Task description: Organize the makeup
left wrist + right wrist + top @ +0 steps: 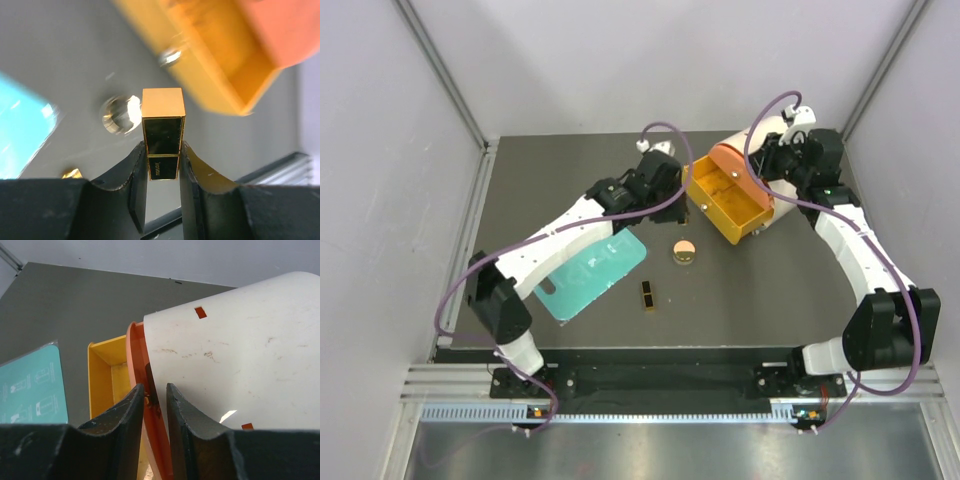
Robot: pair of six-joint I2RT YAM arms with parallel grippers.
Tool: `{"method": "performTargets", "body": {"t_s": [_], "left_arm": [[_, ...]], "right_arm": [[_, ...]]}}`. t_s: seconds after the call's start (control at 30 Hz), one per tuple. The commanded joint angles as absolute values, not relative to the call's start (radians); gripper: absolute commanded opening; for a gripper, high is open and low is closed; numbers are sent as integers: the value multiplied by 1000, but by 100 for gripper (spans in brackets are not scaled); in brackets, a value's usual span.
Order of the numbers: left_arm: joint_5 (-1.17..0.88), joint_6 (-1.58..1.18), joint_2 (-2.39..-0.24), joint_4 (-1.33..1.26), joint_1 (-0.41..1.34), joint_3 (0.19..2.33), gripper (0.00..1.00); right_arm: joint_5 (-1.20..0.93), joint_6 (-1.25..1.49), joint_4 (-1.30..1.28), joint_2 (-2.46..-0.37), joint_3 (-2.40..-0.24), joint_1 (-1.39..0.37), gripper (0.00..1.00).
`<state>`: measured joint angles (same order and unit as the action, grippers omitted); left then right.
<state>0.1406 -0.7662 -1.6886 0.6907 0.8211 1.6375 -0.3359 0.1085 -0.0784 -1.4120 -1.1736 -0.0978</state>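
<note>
My left gripper [162, 150] is shut on a small black rectangular makeup case with gold trim [162, 127], held above the table just short of the open orange-yellow drawer [215, 65]. In the top view this gripper [668, 182] hovers at the drawer's left side. A round gold-and-black compact [685, 250] lies on the table, and a black gold-panned palette [648, 294] lies nearer the front. My right gripper [155, 390] straddles the orange front rim [137, 355] of the white drum [235, 355], one finger on each side, partly open.
A flat teal tray [590, 272] lies under the left forearm. The drum with its pulled-out drawer [730, 198] stands at the back right. Grey walls enclose the table on three sides.
</note>
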Motion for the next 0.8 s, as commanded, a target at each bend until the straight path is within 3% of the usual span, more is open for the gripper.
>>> {"method": "performTargets", "body": {"t_s": [0.0,0.13,0.43,0.63,0.77], "left_arm": [[20,-719,-1833,520,822,1779,0],[-75,-764,-1954,494,821,1949,0],[-156,-854,-2106,405,821,2082,0],[-190,-867,-2128,390,819,2109,21],[-192,-868,-2117,390,821,2100,25]], "right_arm": [[-311,107,-499,-1514,-1083,-117,27],[-304,104,-503,-1511,-1081,-117,27],[-287,95,-512,-1503,-1077,-117,27],[-284,95,-514,-1508,-1081,-117,27],[-285,94,-515,-1511,-1083,-115,27]]}}
